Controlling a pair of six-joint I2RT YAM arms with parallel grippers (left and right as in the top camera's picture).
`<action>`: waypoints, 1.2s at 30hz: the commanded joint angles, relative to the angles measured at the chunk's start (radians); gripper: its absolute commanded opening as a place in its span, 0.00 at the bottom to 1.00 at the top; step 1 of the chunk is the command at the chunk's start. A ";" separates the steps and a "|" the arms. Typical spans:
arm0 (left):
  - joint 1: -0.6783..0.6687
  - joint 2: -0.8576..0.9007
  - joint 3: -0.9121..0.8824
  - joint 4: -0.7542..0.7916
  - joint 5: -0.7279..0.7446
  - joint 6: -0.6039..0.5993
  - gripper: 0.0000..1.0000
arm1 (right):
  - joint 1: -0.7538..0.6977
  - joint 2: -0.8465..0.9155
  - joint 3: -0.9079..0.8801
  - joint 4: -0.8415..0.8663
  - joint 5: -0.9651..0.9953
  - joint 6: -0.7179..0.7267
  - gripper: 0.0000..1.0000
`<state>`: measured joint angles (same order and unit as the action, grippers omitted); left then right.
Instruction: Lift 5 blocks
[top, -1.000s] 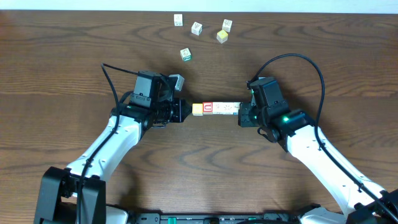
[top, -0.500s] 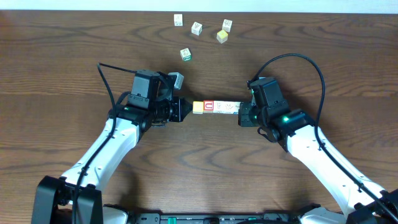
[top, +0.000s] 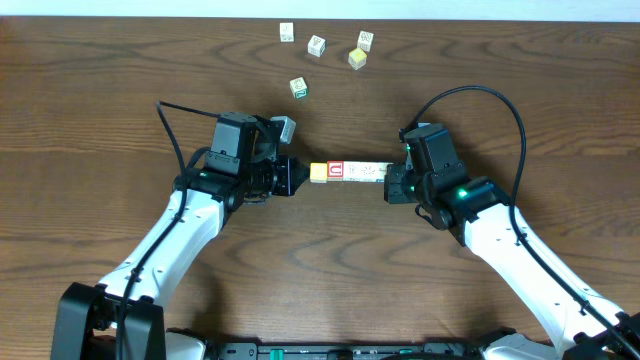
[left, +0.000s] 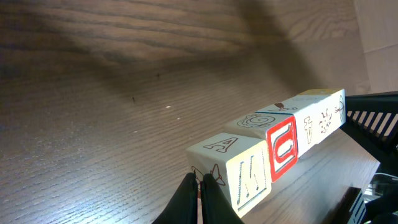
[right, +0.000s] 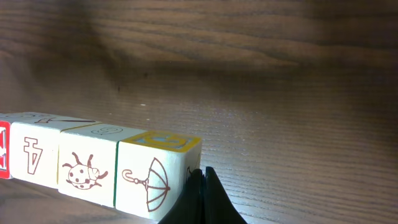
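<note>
Several wooden blocks form one straight row (top: 348, 172) between my two grippers. From left to right I see a yellow-orange cube (top: 318, 174), a red-bordered cube (top: 335, 171) and whitish cubes. My left gripper (top: 302, 177) is shut, and its tip presses the row's left end. The left wrist view shows its closed fingertips (left: 200, 184) against the nearest block (left: 239, 174). My right gripper (top: 388, 181) is shut too. Its tip (right: 200, 178) presses the umbrella-marked end block (right: 152, 177). A shadow lies under the row, and the row clears the table.
Loose cubes lie at the far side: three white ones (top: 287, 32) (top: 316, 45) (top: 365, 40), a pale yellow one (top: 357, 59) and a green-bordered one (top: 298, 88). The table's far edge (top: 450, 19) runs just behind them.
The block row and both gripper tips have hardly moved in the overhead view. The left arm has swung a little. Both grippers stay shut.
</note>
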<state>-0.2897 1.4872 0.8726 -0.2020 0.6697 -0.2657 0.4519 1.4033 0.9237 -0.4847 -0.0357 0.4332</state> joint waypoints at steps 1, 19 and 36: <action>-0.075 -0.017 0.061 0.026 0.260 -0.010 0.07 | 0.100 -0.027 0.064 0.047 -0.410 0.008 0.01; -0.075 -0.018 0.061 0.026 0.260 -0.010 0.07 | 0.100 -0.051 0.064 0.046 -0.399 0.008 0.01; -0.075 -0.045 0.061 0.026 0.253 -0.017 0.07 | 0.100 -0.051 0.064 0.046 -0.394 0.008 0.01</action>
<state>-0.2897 1.4803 0.8726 -0.2028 0.6617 -0.2741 0.4519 1.3655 0.9329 -0.4839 -0.0353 0.4328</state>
